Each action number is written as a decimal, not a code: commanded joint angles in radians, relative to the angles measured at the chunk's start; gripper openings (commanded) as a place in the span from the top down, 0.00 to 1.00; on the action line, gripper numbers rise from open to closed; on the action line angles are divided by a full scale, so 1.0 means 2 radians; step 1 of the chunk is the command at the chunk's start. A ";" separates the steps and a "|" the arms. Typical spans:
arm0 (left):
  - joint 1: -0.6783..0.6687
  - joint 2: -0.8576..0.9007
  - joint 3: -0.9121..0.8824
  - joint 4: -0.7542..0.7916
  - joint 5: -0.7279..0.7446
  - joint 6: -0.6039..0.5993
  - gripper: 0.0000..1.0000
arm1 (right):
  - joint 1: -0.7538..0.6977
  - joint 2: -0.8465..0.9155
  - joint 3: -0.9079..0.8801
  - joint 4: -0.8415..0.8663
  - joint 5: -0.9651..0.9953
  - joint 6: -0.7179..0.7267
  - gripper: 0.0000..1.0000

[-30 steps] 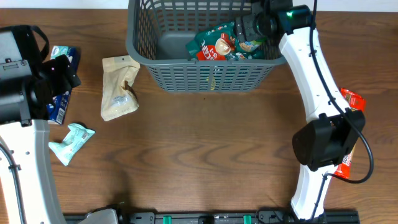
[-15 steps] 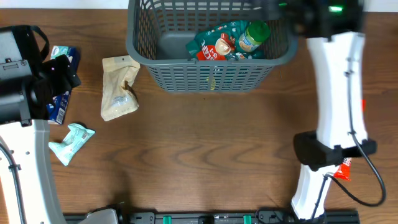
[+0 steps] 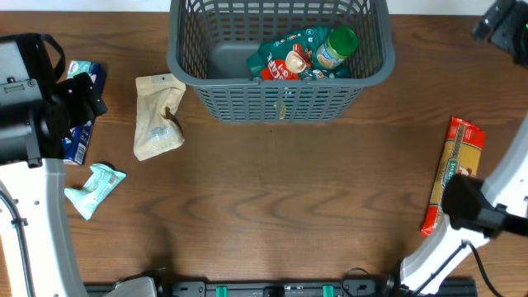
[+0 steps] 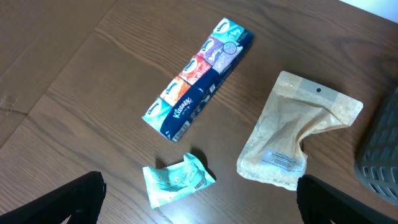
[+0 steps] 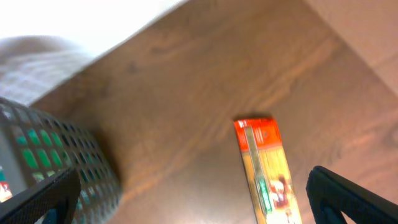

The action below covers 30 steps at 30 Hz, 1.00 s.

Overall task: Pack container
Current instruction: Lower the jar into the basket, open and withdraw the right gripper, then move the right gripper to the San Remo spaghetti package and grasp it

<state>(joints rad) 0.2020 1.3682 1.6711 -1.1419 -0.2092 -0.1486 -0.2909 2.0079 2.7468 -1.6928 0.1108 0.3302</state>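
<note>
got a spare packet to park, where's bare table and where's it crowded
Widest bare wood: mid table, in front of the container, between the beige pouch and the spaghetti packet. The container's left floor is bare too. Crowded: the left side, with pouch, tissue pack and teal wrapper close together, and the container's right half, holding green packets and a jar.

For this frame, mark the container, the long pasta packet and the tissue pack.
container (image 3: 247, 101): overhead view, on its front lattice wall.
pasta packet (image 3: 454, 169): overhead view, on the yellow middle of its length.
tissue pack (image 4: 198, 78): left wrist view, on the centre of its wrapper.
</note>
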 commanded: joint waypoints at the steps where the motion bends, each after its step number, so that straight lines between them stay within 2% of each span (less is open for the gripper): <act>1: 0.002 0.002 0.000 -0.001 0.000 0.008 0.02 | -0.021 -0.074 -0.084 -0.003 -0.022 -0.016 0.01; 10: 0.002 0.002 0.000 -0.001 0.000 0.008 0.01 | -0.075 -0.281 -0.370 -0.002 0.038 -0.008 0.01; 13: 0.002 0.002 0.000 -0.001 0.000 0.008 0.01 | -0.098 -0.334 -0.464 0.017 0.105 0.022 0.01; 16: 0.002 0.002 0.000 -0.001 0.000 0.008 0.01 | -0.121 -0.364 -0.563 0.085 0.099 -0.032 0.01; 21: 0.002 0.003 0.000 -0.001 0.000 0.008 0.01 | -0.148 -0.351 -0.680 0.190 0.034 -0.120 0.01; 26: 0.002 0.004 0.000 -0.001 0.000 0.008 0.01 | -0.160 -0.298 -0.747 0.285 -0.012 -0.127 0.01; 30: 0.002 0.004 0.000 -0.001 0.000 0.008 0.01 | -0.159 -0.246 -0.761 0.320 -0.022 -0.129 0.01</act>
<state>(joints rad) 0.2020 1.3689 1.6711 -1.1431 -0.2092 -0.1486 -0.6025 1.4715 1.2339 -1.0710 0.1116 0.1055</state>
